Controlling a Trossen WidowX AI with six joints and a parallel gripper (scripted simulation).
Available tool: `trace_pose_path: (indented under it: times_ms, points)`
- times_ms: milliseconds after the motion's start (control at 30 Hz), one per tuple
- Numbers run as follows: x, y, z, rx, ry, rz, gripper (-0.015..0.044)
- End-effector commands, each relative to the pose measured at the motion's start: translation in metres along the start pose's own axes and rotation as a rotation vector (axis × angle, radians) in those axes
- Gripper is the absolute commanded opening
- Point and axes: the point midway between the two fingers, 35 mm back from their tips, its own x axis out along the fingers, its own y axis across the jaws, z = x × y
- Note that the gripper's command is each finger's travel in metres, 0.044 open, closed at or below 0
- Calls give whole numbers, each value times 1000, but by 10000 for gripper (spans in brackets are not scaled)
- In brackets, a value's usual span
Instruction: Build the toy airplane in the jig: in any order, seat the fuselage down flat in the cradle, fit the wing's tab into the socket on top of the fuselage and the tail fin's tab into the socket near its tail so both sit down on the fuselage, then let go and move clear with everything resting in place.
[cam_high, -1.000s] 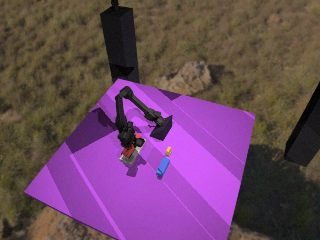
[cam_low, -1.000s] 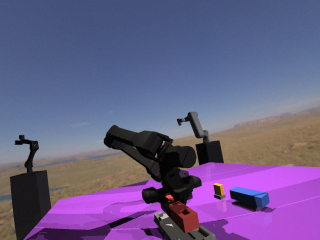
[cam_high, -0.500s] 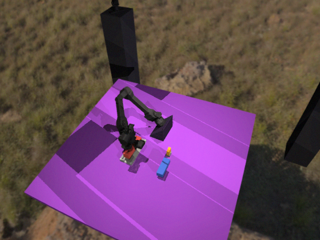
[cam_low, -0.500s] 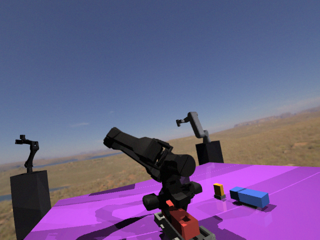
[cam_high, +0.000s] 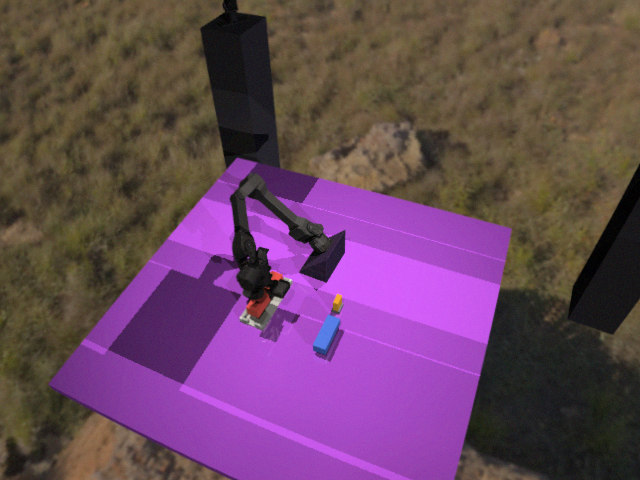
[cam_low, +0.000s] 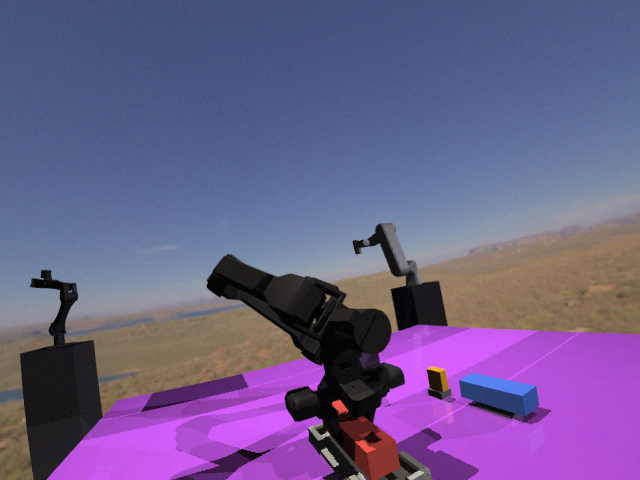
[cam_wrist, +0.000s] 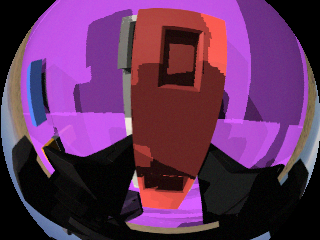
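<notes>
My gripper (cam_high: 264, 294) (cam_low: 345, 415) (cam_wrist: 170, 136) is shut on the red fuselage (cam_high: 257, 305) (cam_low: 381, 457) (cam_wrist: 175, 112), across its body near the tail. The fuselage is at the grey jig (cam_high: 252, 322) (cam_low: 329, 456) (cam_wrist: 125, 47), lengthwise over its cradle; whether it touches the cradle floor is hidden. Its large top socket (cam_wrist: 180, 59) is empty; the smaller tail socket (cam_wrist: 164, 183) lies between my fingers. The blue wing (cam_high: 326, 334) (cam_low: 496, 393) (cam_wrist: 36, 92) lies on the table. The yellow tail fin (cam_high: 337, 302) (cam_low: 437, 379) (cam_wrist: 48, 143) stands upright on a small grey base.
The wing and fin are beside the jig, to its right in the top view. My arm's dark base (cam_high: 329, 258) stands behind them on the purple table (cam_high: 320, 408). Dark pedestals (cam_high: 240, 82) (cam_low: 59, 408) with other arms stand beyond the table. Shadows cross the tabletop.
</notes>
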Motion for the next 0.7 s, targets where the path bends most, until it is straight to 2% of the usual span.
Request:
trace_pose_path:
  times_ms: [0, 300, 500, 667]
  points:
    - [0, 0, 0, 1, 0, 0, 214]
    - [0, 0, 0, 1, 0, 0, 440]
    - [-3, 0, 1, 1, 0, 1, 440]
    - [-68, 3, 5, -9, 1, 8, 440]
